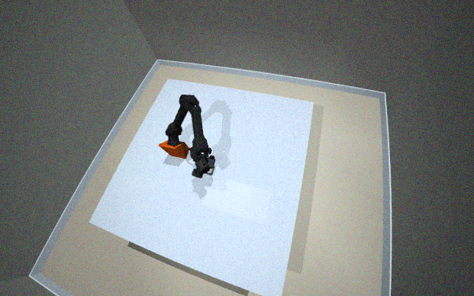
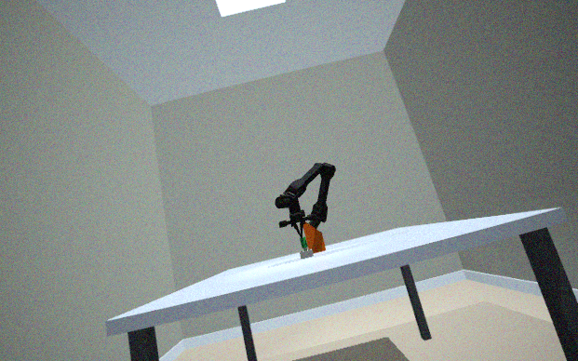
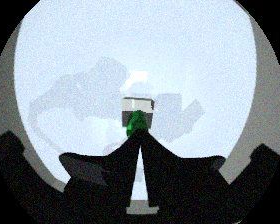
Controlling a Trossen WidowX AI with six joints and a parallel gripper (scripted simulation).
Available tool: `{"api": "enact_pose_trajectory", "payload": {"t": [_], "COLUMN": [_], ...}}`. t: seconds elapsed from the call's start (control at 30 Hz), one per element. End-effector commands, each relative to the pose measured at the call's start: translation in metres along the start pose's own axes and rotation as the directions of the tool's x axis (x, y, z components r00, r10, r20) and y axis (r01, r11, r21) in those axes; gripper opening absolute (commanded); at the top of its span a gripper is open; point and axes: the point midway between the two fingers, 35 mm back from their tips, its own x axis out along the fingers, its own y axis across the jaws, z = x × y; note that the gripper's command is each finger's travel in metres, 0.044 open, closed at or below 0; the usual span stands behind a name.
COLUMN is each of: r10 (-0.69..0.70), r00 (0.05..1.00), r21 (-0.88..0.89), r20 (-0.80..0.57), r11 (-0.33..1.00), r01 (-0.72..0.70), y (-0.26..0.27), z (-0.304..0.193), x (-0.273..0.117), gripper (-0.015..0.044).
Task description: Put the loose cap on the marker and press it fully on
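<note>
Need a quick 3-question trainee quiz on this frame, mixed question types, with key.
1. True or false: the gripper is wide open.
2. The piece standing in the holder block, just below the gripper's tips, is: A red, B green, C blue.
3. What colour is the base mount under the arm?

Key: 1 false, the gripper is shut and holds nothing. 2 B. 3 orange.

black arm (image 1: 191, 122), orange base (image 1: 174, 149) — white table (image 1: 241, 213)
</note>
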Motion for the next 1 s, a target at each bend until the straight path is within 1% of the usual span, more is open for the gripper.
{"api": "enact_pose_trajectory", "payload": {"t": [0.0, 0.1, 0.13, 0.27, 0.3, 0.43, 0.97], "r10": [-0.001, -0.002, -0.003, -0.004, -0.003, -0.003, -0.003], "r00": [1.000, 1.000, 1.000, 1.000, 1.000, 1.000, 1.000], "r21": [0.000, 0.001, 0.001, 0.003, 0.003, 0.003, 0.003], "r20": [0.002, 0.002, 0.002, 0.000, 0.000, 0.000, 0.000], "r11": [1.000, 1.000, 1.000, 1.000, 1.000, 1.000, 1.000], "r01": [0.001, 0.002, 0.003, 0.004, 0.003, 0.003, 0.003], "y": [0.000, 0.000, -0.001, -0.002, -0.001, -0.001, -0.001], "z": [0.000, 0.001, 0.002, 0.002, 0.000, 0.000, 0.000], "x": [-0.001, -0.004, -0.013, -0.079, -0.088, -0.091, -0.091], "gripper": [0.0000, 0.0000, 0.0000, 0.0000, 0.0000, 0.0000, 0.0420]}}
